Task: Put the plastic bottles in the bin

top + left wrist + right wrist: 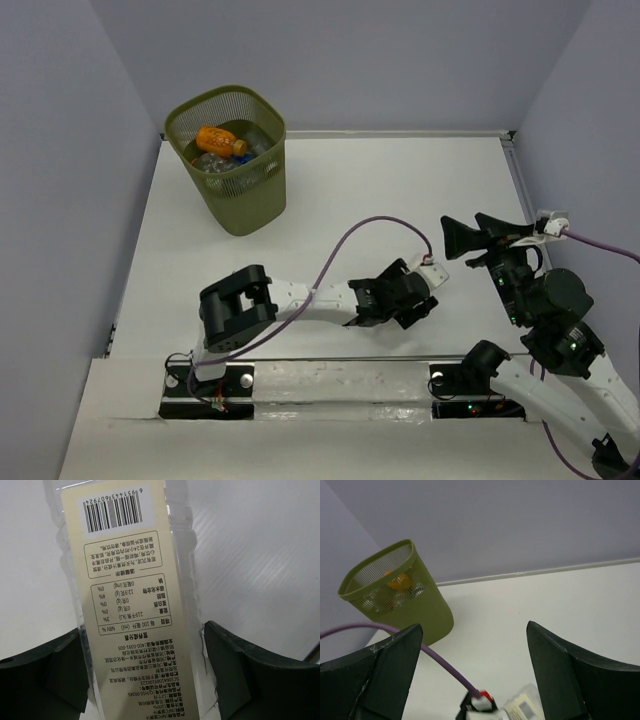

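A clear plastic bottle (pixel 125 605) with a cream printed label is held just above the white table between the fingers of my left gripper (pixel 141 630). The jaws stand wide on either side of it, gripping its sides. In the top view my left gripper (pixel 418 290) covers most of this bottle (pixel 437 271). My right gripper (pixel 475 232) is open and empty, raised just right of it. The bottle's end shows low in the right wrist view (pixel 525 707). The olive-green mesh bin (pixel 240 190) stands far left and holds an orange bottle (pixel 220 140) and clear ones.
A purple cable (pixel 350 240) arches from the left arm to its wrist and crosses the right wrist view (pixel 440 662). The bin (pixel 415 610) sits near the back wall. Grey walls close the table at the left, back and right.
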`<state>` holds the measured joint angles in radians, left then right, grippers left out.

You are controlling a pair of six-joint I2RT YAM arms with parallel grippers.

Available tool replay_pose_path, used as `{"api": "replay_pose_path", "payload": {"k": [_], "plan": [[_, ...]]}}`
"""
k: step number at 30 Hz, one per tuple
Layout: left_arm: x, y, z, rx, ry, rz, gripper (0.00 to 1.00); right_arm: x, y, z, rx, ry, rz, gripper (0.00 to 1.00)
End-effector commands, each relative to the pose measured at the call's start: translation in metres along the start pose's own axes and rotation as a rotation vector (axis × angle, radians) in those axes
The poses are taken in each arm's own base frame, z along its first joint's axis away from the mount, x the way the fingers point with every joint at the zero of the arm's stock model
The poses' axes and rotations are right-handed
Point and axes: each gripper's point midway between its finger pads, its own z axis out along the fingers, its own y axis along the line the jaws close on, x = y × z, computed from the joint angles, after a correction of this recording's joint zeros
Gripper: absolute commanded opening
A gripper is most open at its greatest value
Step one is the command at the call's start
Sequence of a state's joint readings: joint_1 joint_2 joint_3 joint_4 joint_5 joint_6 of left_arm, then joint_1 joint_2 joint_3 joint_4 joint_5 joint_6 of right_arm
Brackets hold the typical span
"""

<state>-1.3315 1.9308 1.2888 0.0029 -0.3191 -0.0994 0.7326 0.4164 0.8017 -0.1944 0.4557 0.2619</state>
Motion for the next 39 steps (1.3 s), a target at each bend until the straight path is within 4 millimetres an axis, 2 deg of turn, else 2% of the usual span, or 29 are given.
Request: {"api": "replay_pose_path", "payload": {"k": [1,3,4,5,6,7,8,10,11,12,13,14,15,16,17,18,19,20,21,22,23,24,25,26,27,28,31,35,39], "plan": [[-0.067,0.088,-0.057,-0.166,-0.213,-0.199,0.37,-0.031,0.002,-0.014,-0.026,-0.094,0.056,0.89],[-0.063,0.112,-0.068,-0.195,-0.231,-0.265,0.37,-0.046,-0.001,-0.027,-0.036,-0.148,0.086,0.89],[-0.075,0.134,-0.086,-0.218,-0.281,-0.311,0.37,-0.053,-0.003,-0.032,-0.037,-0.173,0.101,0.89],[-0.075,0.144,-0.093,-0.233,-0.295,-0.331,0.37,-0.06,-0.005,-0.041,-0.045,-0.205,0.114,0.89],[-0.088,0.155,-0.112,-0.239,-0.347,-0.365,0.37,-0.064,-0.007,-0.045,-0.05,-0.221,0.118,0.89],[-0.094,0.164,-0.122,-0.249,-0.374,-0.386,0.37,-0.066,-0.008,-0.048,-0.052,-0.23,0.118,0.89],[-0.121,0.204,-0.159,-0.303,-0.485,-0.453,0.37,-0.065,-0.008,-0.049,-0.058,-0.233,0.112,0.89],[-0.142,0.234,-0.19,-0.341,-0.57,-0.493,0.37,-0.054,-0.004,-0.042,-0.066,-0.2,0.095,0.9],[-0.165,0.252,-0.223,-0.352,-0.66,-0.525,0.37,-0.049,-0.003,-0.039,-0.068,-0.18,0.091,0.9],[-0.174,0.268,-0.242,-0.373,-0.705,-0.545,0.37,-0.044,0.0,-0.036,-0.078,-0.161,0.086,0.9],[-0.178,0.297,-0.26,-0.431,-0.744,-0.573,0.38,-0.039,0.003,-0.032,-0.087,-0.143,0.081,0.9],[-0.184,0.314,-0.278,-0.466,-0.785,-0.589,0.39,-0.03,0.01,-0.026,-0.11,-0.107,0.074,0.9],[-0.2,0.327,-0.3,-0.472,-0.841,-0.592,0.39,-0.025,0.014,-0.023,-0.121,-0.087,0.074,0.9],[-0.191,0.361,-0.303,-0.544,-0.818,-0.611,0.4,-0.019,0.019,-0.019,-0.14,-0.065,0.069,0.9],[-0.206,0.379,-0.327,-0.564,-0.867,-0.624,0.4,-0.011,0.023,-0.013,-0.146,-0.037,0.064,0.9],[-0.212,0.391,-0.334,-0.551,-0.886,-0.63,0.4,-0.006,0.026,-0.01,-0.155,-0.02,0.063,0.9],[-0.196,0.422,-0.325,-0.617,-0.824,-0.656,0.4,0.0,0.031,-0.008,-0.177,0.0,0.058,0.9],[-0.196,0.435,-0.331,-0.644,-0.83,-0.665,0.4,0.006,0.033,-0.005,-0.187,0.016,0.063,0.9],[-0.204,0.447,-0.346,-0.68,-0.863,-0.663,0.4,0.013,0.036,-0.002,-0.194,0.036,0.059,0.9],[-0.204,0.458,-0.349,-0.704,-0.869,-0.663,0.4,0.017,0.037,-0.001,-0.202,0.047,0.059,0.9],[-0.198,0.476,-0.34,-0.737,-0.848,-0.664,0.4,0.02,0.041,0.0,-0.22,0.058,0.065,0.9],[-0.202,0.484,-0.345,-0.759,-0.846,-0.648,0.4,0.028,0.042,0.003,-0.221,0.077,0.06,0.89],[-0.195,0.498,-0.323,-0.771,-0.793,-0.659,0.4,0.031,0.044,0.003,-0.234,0.086,0.067,0.89],[-0.197,0.51,-0.332,-0.792,-0.8,-0.664,0.4,0.035,0.045,0.004,-0.238,0.095,0.066,0.89],[-0.188,0.52,-0.317,-0.802,-0.76,-0.686,0.4,0.042,0.045,0.006,-0.236,0.113,0.063,0.89],[-0.185,0.524,-0.32,-0.817,-0.761,-0.69,0.4,0.042,0.046,0.006,-0.239,0.114,0.065,0.89],[-0.16,0.542,-0.301,-0.897,-0.685,-0.713,0.41,0.054,0.047,0.01,-0.239,0.148,0.056,0.89],[-0.131,0.548,-0.284,-0.951,-0.606,-0.734,0.48,0.06,0.047,0.014,-0.234,0.161,0.053,0.9],[-0.122,0.545,-0.287,-0.97,-0.581,-0.745,0.83,0.063,0.05,0.017,-0.24,0.171,0.051,0.91]]}}
